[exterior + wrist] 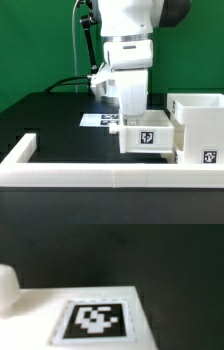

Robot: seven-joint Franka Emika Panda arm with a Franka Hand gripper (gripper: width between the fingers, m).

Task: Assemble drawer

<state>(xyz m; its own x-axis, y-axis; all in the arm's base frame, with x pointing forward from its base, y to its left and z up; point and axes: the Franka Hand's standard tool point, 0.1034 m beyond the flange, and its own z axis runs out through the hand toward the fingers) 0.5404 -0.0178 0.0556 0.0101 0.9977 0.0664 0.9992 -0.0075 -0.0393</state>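
Note:
A small white drawer tray (147,135) with a black-and-white tag is held above the black table, right against the side of the tall white shell (200,125) that faces the exterior view's left. My gripper (133,112) comes straight down onto the tray's wall and looks closed on it; its fingertips are hidden. In the wrist view the tray's tagged white face (95,318) fills the frame's lower left very close up and no fingers show. A rounded white part (8,288) sits at that frame's edge. The second tray is not clearly in view.
The long low white border wall (90,176) runs along the front and turns back at the exterior view's left (22,150). The marker board (100,120) lies flat behind the tray. A white object (100,85) sits behind the arm.

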